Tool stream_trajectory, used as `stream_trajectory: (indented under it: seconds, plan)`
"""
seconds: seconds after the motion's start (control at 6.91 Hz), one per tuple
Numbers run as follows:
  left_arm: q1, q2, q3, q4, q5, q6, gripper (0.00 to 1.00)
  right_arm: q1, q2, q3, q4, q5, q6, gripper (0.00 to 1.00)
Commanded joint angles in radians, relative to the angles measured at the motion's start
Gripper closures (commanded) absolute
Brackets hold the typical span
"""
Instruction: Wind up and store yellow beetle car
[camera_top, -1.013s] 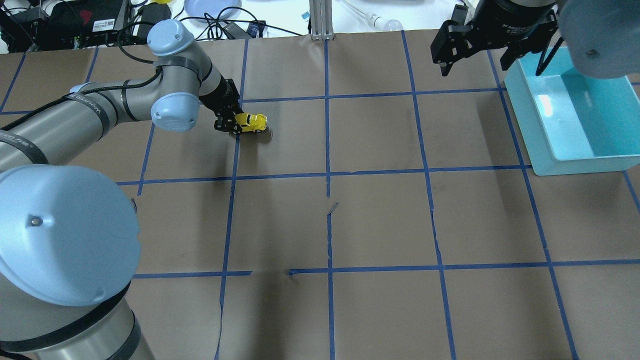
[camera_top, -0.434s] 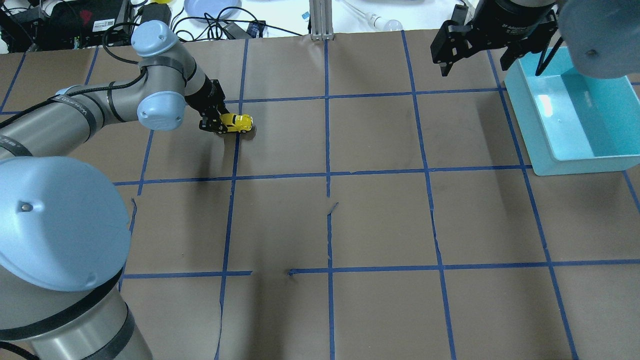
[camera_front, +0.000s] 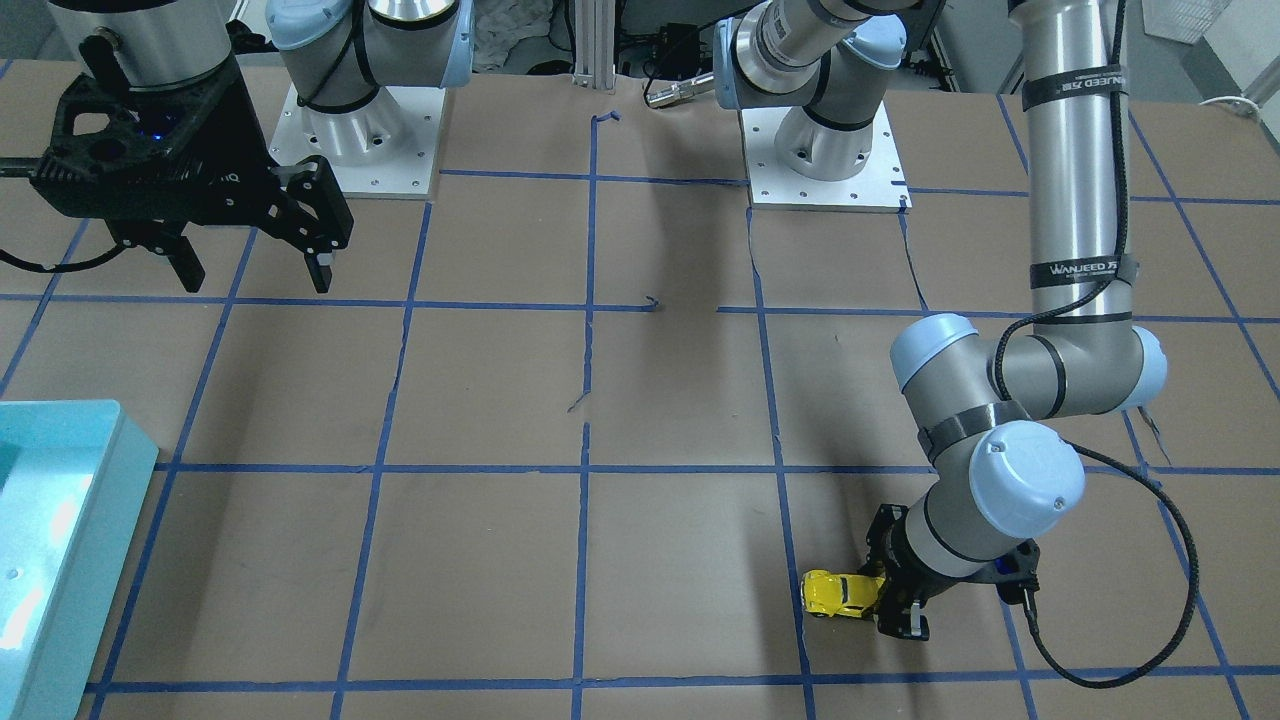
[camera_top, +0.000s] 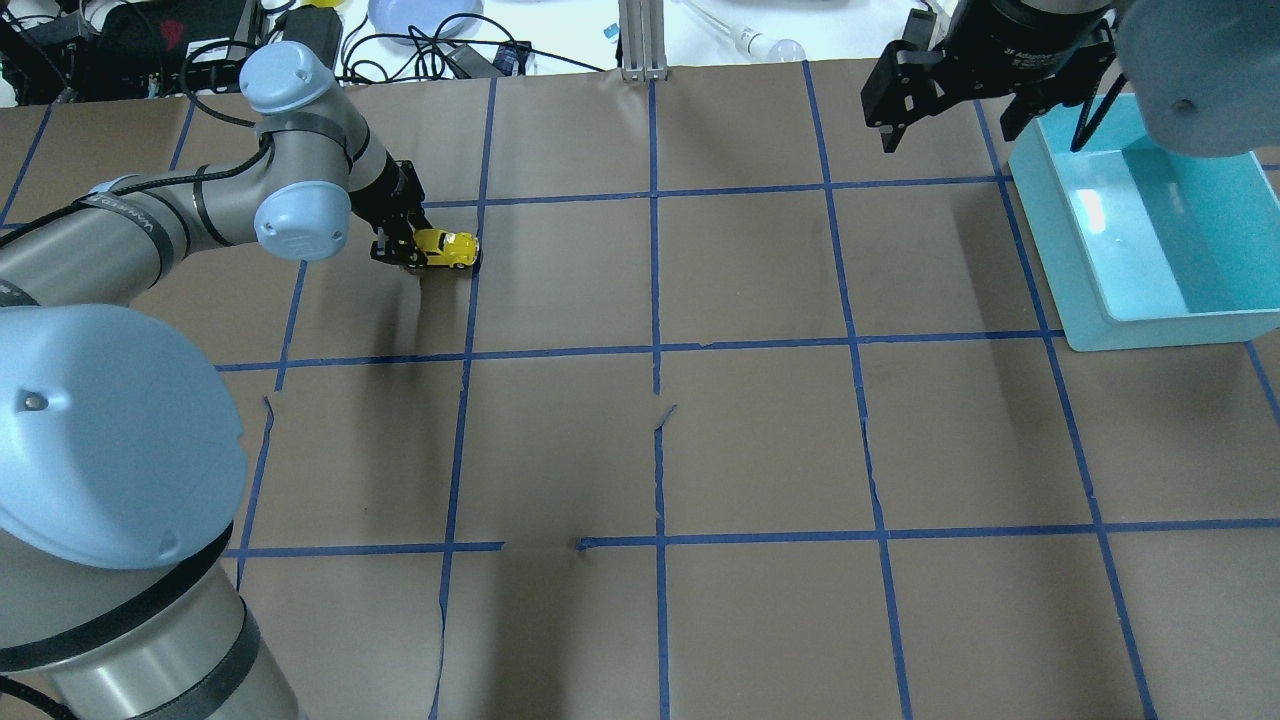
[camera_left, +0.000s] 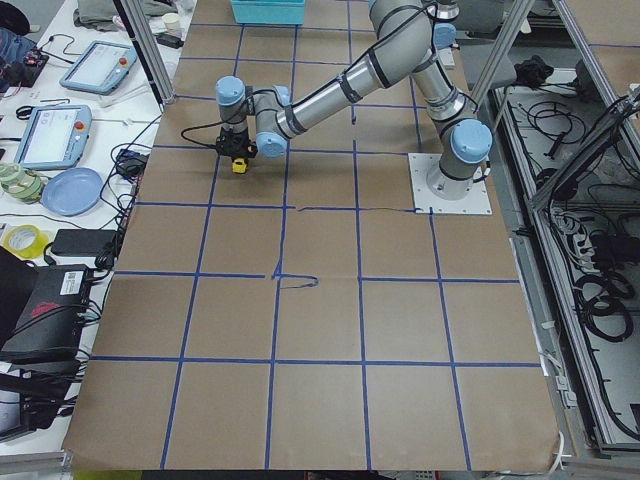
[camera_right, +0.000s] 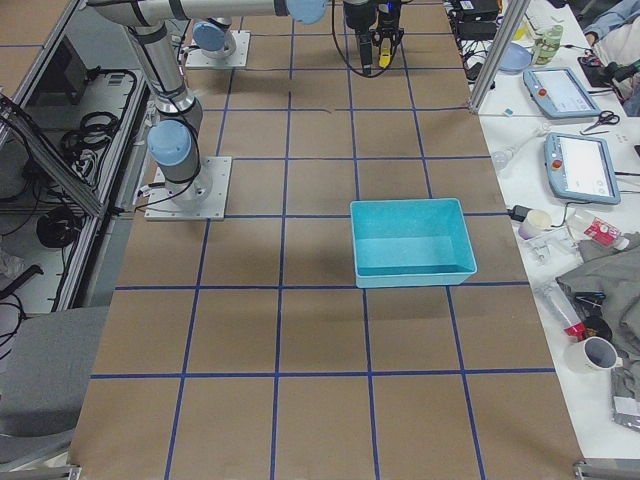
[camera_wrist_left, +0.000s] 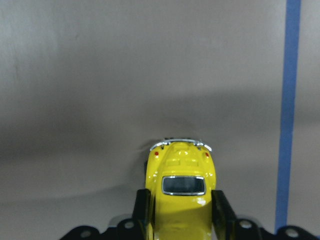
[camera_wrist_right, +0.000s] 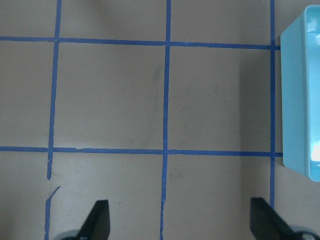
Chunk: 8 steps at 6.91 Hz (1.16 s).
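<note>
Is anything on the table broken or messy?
Only the blue tape: it is broken near the middle, with a small end bent aside, and several tape lines have gaps. The yellow beetle car looks fine, held upright in the left pincer.

Beetle car (camera_top: 447, 249) on table (camera_top: 760, 440), robot's far-left sector, btwn left gripper (camera_top: 410, 252) fingers. Bin (camera_top: 1050, 230) far-right, beside right gripper (camera_top: 950, 135); well apart.

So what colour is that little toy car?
Bright yellow, with a dark rear window; the car shows best in the left wrist view.
</note>
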Motion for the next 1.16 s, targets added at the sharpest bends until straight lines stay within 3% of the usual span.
stream_trajectory:
  seconds: [0.0,1.01]
  plan:
    - [0.011,-0.002,0.001,0.001,0.031,0.025,1.00,0.000,0.001,0.000,0.000,0.000,0.000,0.00]
    - [0.135,0.002,-0.009,0.003,0.027,-0.023,1.00,-0.002,0.000,0.000,0.000,0.000,0.000,0.00]
